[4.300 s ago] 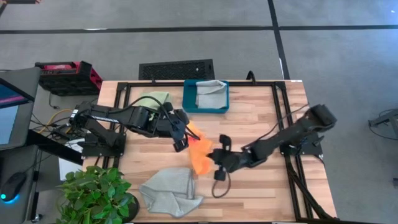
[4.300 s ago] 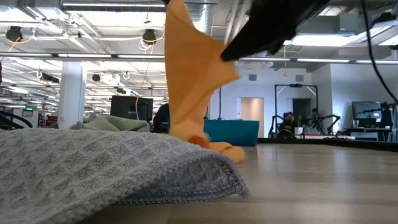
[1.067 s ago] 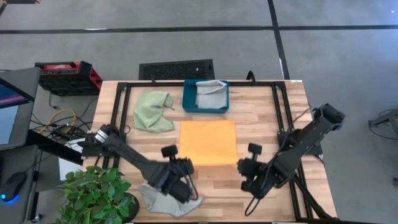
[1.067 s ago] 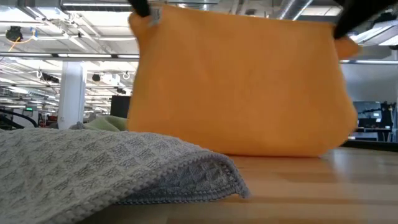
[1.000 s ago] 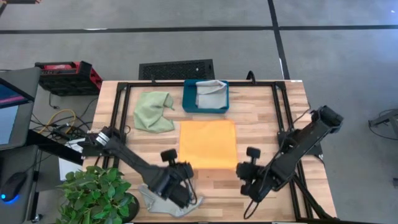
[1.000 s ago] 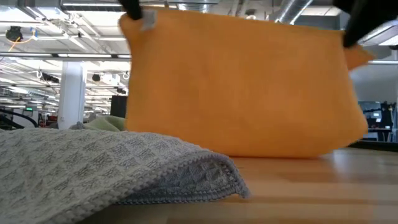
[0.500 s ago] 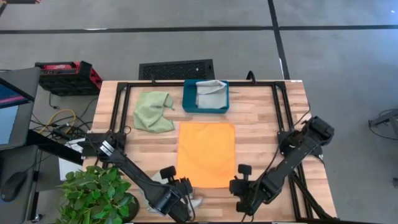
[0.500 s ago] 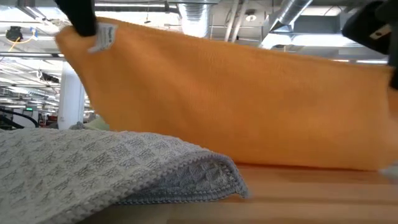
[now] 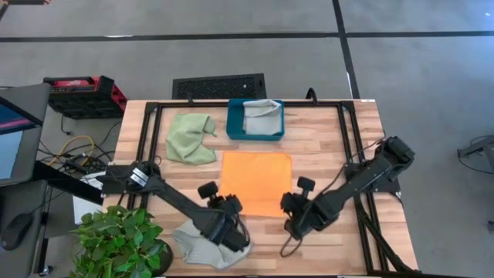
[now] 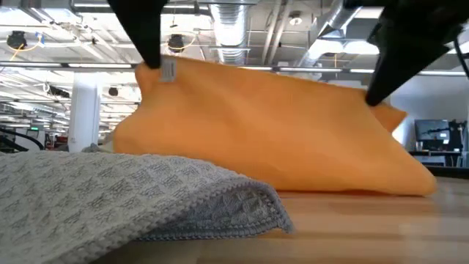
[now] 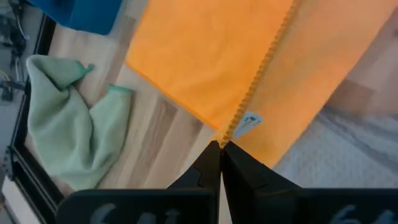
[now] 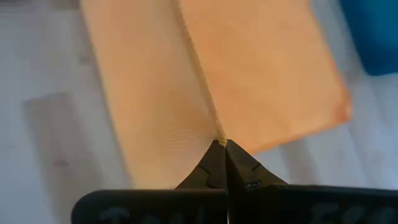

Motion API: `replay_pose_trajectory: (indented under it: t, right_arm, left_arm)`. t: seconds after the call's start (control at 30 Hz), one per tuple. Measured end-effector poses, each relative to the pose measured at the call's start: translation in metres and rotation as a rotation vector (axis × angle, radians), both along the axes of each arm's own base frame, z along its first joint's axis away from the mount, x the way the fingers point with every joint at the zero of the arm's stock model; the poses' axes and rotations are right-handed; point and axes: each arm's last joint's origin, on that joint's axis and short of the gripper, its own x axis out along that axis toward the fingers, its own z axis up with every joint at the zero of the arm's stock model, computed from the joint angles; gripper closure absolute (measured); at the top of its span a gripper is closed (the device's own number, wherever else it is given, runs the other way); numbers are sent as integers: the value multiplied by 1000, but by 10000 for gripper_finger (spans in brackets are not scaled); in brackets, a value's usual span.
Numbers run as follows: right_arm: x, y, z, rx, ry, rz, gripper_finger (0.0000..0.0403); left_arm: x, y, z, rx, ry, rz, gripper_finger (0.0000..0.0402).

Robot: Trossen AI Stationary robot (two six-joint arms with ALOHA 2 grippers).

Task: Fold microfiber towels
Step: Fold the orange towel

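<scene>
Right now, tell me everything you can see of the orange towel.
The orange towel is a soft, plain cloth with a stitched hem and a small white tag at one corner. Its far part lies flat mid-table, just in front of the teal tray. Its near edge is lifted: the left gripper pinches the tagged corner, the right gripper the other, and the raised part arches over the flat part.

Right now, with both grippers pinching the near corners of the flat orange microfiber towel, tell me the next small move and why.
Probably carry both corners on toward the towel's far edge and lower them there. The left gripper and right gripper each hold a near corner of the orange microfiber towel lifted, with the cloth doubling over itself but the fold not yet laid flat on the wooden table.
</scene>
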Motion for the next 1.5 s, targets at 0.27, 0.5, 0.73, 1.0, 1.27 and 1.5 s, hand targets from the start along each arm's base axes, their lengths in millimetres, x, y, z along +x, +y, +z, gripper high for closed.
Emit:
replay_pose_trajectory:
  t: [0.27,0.5,0.73,1.0,1.27,1.5]
  right_arm:
    - [11,-43,-1,-138,77,-107,400]
    - [16,-67,-12,-173,132,-127,400]
    - [18,-92,-25,-208,166,-158,400]
    - [20,-114,-33,-233,200,-176,400]
    - [24,-129,-33,-233,215,-175,362]
    - [28,-142,-34,-225,204,-202,331]
  left_arm:
    - [16,49,-16,53,104,38,401]
    - [17,90,-41,125,209,109,401]
    - [22,116,-47,130,232,129,401]
    - [29,130,-49,102,231,115,401]
    - [31,137,-49,112,214,141,401]
    - [32,150,-49,107,247,133,373]
